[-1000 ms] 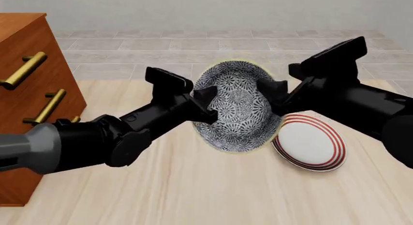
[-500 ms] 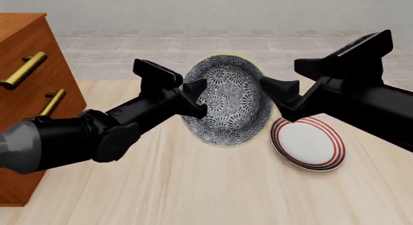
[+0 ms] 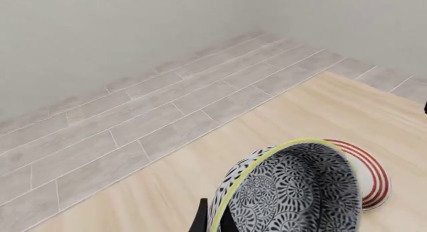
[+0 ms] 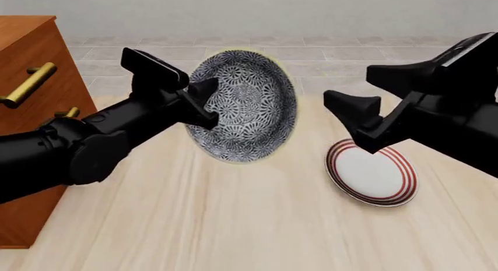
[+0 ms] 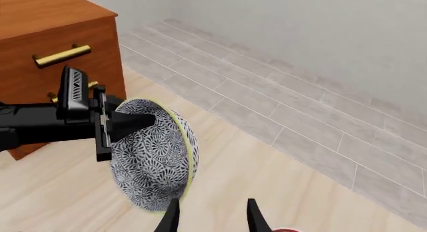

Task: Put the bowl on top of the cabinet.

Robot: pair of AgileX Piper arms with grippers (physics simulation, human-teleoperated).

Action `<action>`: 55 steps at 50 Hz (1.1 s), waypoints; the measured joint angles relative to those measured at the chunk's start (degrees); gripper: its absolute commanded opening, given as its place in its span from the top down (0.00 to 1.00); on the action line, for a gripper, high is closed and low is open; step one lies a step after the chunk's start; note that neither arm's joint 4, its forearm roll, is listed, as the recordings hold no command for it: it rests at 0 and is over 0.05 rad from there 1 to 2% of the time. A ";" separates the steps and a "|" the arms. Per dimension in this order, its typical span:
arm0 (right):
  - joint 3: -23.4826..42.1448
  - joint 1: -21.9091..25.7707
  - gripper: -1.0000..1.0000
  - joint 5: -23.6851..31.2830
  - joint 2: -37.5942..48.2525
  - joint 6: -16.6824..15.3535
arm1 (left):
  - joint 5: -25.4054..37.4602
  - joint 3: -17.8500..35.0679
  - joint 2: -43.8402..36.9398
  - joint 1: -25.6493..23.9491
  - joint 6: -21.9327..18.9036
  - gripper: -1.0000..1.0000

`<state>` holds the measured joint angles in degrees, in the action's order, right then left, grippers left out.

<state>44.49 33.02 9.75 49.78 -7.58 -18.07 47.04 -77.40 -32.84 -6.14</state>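
The blue-and-white patterned bowl (image 4: 249,105) hangs tipped on its side above the table, its pale yellow rim pinched by my left gripper (image 4: 204,103), which is shut on it. In the left wrist view the bowl (image 3: 293,192) fills the lower right, with the gripper (image 3: 213,223) clamped on its rim. My right gripper (image 4: 344,117) stands open to the right of the bowl, apart from it. From the right wrist, the bowl (image 5: 157,157) shows beyond the open right gripper (image 5: 213,219). The reddish-brown cabinet (image 4: 31,78) stands at the far left; its top is higher than the bowl.
A flat white plate with red rings (image 4: 372,173) lies on the table under my right arm, and the left wrist view shows this plate (image 3: 372,174) behind the bowl. Brass handles (image 4: 30,84) stick out from the cabinet front. Tiled floor lies beyond the table's far edge.
My right gripper let go of the bowl and drew back to the right. The left arm carried the bowl up and leftward, closer to the cabinet.
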 measured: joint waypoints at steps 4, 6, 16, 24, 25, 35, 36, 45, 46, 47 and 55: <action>-0.09 0.12 0.00 -0.07 -0.01 -0.06 | 1.34 -0.13 1.28 0.95 -1.09 1.00; -0.13 0.19 0.00 -0.16 0.10 -0.06 | 2.14 -0.19 1.90 1.38 -1.48 1.00; -0.36 0.99 0.00 -0.27 0.20 0.01 | 7.20 -0.54 5.63 2.75 -2.33 1.00; -0.64 1.37 0.00 -0.77 0.77 -0.01 | 11.56 -0.63 9.46 4.54 -3.99 1.00; -0.66 1.42 0.00 -0.80 0.84 0.00 | 12.14 -0.57 9.94 4.81 -4.20 1.00; -0.83 1.97 0.00 -1.05 1.25 0.12 | 17.94 0.97 14.20 7.87 -6.00 1.00; -0.85 2.02 0.00 -1.09 1.31 0.13 | 18.50 1.23 14.59 8.30 -6.23 1.00; -1.02 2.39 0.00 -1.36 1.78 0.13 | 23.78 4.37 17.47 11.64 -7.32 1.00; -1.04 2.43 0.00 -1.38 1.81 0.14 | 24.34 4.76 17.71 12.03 -7.40 1.00; -1.06 2.45 0.00 -1.40 1.85 0.13 | 24.92 5.17 17.93 12.41 -7.43 1.00; -1.20 2.66 0.00 -1.66 2.26 0.13 | 29.37 8.68 19.04 15.04 -6.78 1.00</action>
<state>43.29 35.69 8.09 52.04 -7.46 11.30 55.73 -58.36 -17.80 -12.91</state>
